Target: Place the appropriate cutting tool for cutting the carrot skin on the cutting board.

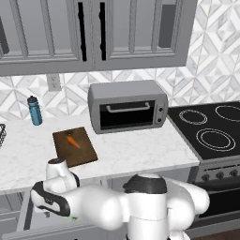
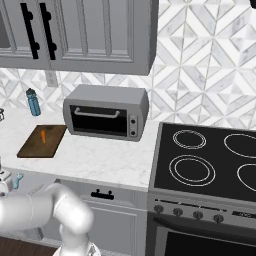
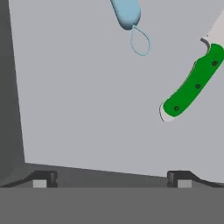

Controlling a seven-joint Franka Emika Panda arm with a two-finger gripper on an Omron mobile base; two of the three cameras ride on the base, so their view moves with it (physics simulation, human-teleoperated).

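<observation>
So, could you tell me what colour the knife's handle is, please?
Bright green, with three dark rivets; the knife shows best in the hand view.

Small orange tapered carrot (image 1: pixel 72 141) lying flat near the middle of the dark brown rectangular wooden cutting board (image 1: pixel 75 154), which rests on the white marbled table (image 1: pixel 140 152). Light-blue peeler (image 3: pixel 126 12) lying on a pale grey surface, its thin loop trailing from the handle end.

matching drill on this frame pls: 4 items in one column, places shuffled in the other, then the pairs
Items:
1. carrot
2. peeler
3. blue bottle
4. toaster oven

Places:
A. in the drawer, beside the green-handled knife
B. on the counter between cutting board and stove
C. on the cutting board
D. by the backsplash, left of the board

Pairs: 1-C, 2-A, 3-D, 4-B
</observation>
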